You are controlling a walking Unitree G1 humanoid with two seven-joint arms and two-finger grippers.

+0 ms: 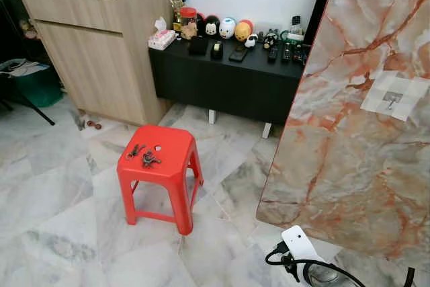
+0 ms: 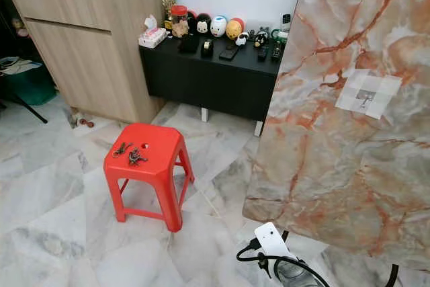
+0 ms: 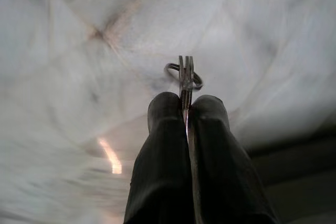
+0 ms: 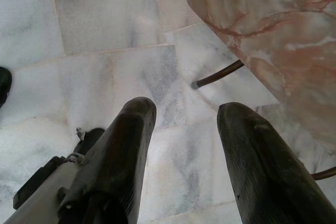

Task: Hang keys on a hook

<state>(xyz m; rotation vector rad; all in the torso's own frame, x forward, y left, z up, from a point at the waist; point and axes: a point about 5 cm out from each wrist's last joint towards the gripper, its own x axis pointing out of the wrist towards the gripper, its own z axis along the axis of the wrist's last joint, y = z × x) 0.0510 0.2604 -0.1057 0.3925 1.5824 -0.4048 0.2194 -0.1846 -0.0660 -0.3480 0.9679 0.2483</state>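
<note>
Left gripper (image 3: pixel 186 109): fingers pressed together, pinching a set of keys (image 3: pixel 184 76) on a ring; key blades and ring stick out past the fingertips, over pale marble floor, blurred at the lower left of the left wrist frame.

Right gripper (image 4: pixel 185 116): fingers spread wide, nothing between them, pointing down at grey-veined floor tiles (image 4: pixel 110 72). Upper right of that frame: edge of the marble-patterned board (image 4: pixel 273 14) and a dark metal leg (image 4: pixel 218 75) beneath it.

Head views, outward:
- Marble-patterned board, tilted, right half of frame, cut off at the right edge. Pale square patch in its upper right carries a small hook (image 1: pixel 392 99); detail too small to make out.
- Red plastic stool (image 1: pixel 163 169), centre-left, with more keys (image 1: pixel 143 155) lying on its seat.
- White device (image 1: pixel 297 243) with black cable, bottom centre, partly cut off.
- Black low cabinet (image 1: pixel 228 82), top centre, lined with figurines and remotes.
- Wooden cabinet (image 1: pixel 101 45), upper left.
</note>
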